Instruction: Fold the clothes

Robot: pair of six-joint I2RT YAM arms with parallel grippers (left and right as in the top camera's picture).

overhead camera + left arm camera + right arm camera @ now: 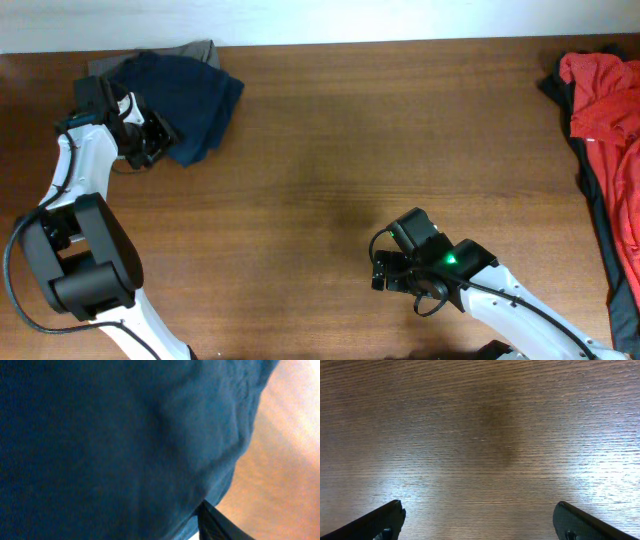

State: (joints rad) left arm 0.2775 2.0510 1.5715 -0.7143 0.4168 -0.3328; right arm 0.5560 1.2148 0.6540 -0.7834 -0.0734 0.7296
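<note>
The dark navy garment [195,100] lies bunched at the table's back left, on top of an olive-grey garment [190,50] whose edge shows behind it. My left gripper [155,140] is at the navy garment's left edge. In the left wrist view navy cloth [125,445] fills the frame and covers one finger; the other finger [215,527] presses against the cloth. A bright red garment [600,85] lies at the far right edge. My right gripper [380,275] hovers open and empty over bare wood [480,515] at the front middle.
A dark garment [600,210] lies under and beside the red one along the right edge. The brown wooden table [350,150] stretches between the two piles. The table's back edge meets a white wall.
</note>
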